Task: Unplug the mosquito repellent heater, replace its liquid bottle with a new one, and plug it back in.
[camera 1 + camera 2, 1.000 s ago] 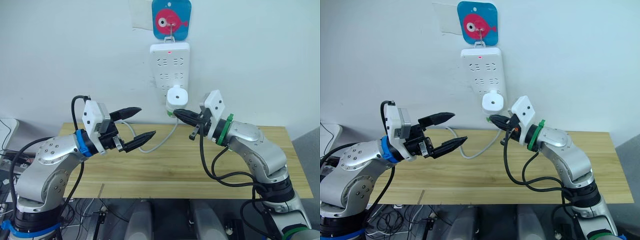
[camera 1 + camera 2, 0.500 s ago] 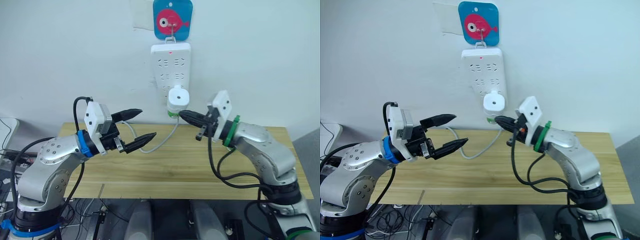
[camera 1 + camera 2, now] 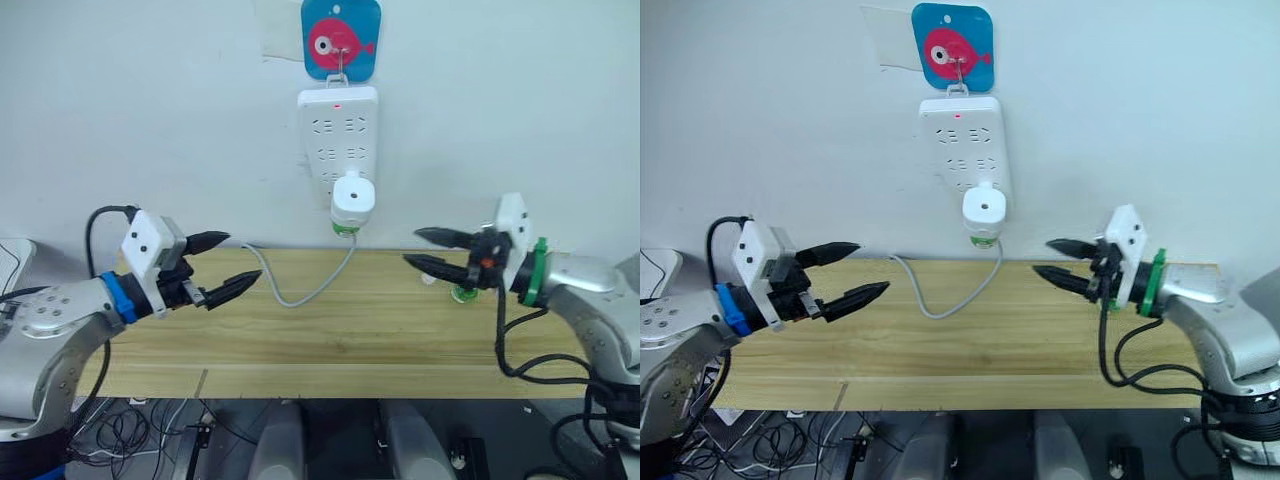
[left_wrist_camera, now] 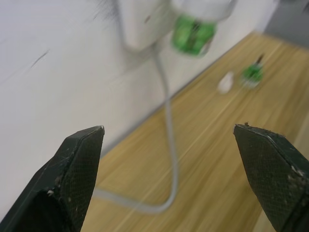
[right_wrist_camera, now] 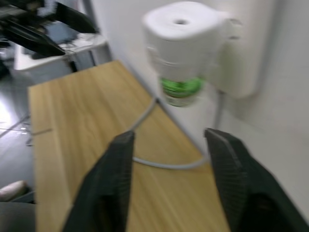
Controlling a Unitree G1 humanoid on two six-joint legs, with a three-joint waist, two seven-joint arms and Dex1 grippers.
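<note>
One mosquito repellent heater (image 3: 352,197) is plugged into the lowest socket of one white power strip (image 3: 339,130), which hangs on the wall from a hook on a blue sticker with a pink fish (image 3: 341,38). A red indicator light shows near the top of the strip. One green liquid bottle (image 5: 180,91) is fitted under the heater, its green collar visible below the white body.

One grey cable (image 3: 300,281) drops from the strip's lower end and loops over one wooden table (image 3: 330,340) towards the left.

Two grippers are in view, both above the table and well apart from the heater. The left gripper (image 3: 222,267) hovers over the table's left end, fingers spread, nothing between them. The right gripper (image 3: 430,250) hovers over the table's right end, fingers likewise parted and empty, tips pointing left.

On the table near the right gripper lie two small items: one green-based item (image 4: 252,74) and one small white piece (image 4: 225,83) just beside it. What these are cannot be told.
</note>
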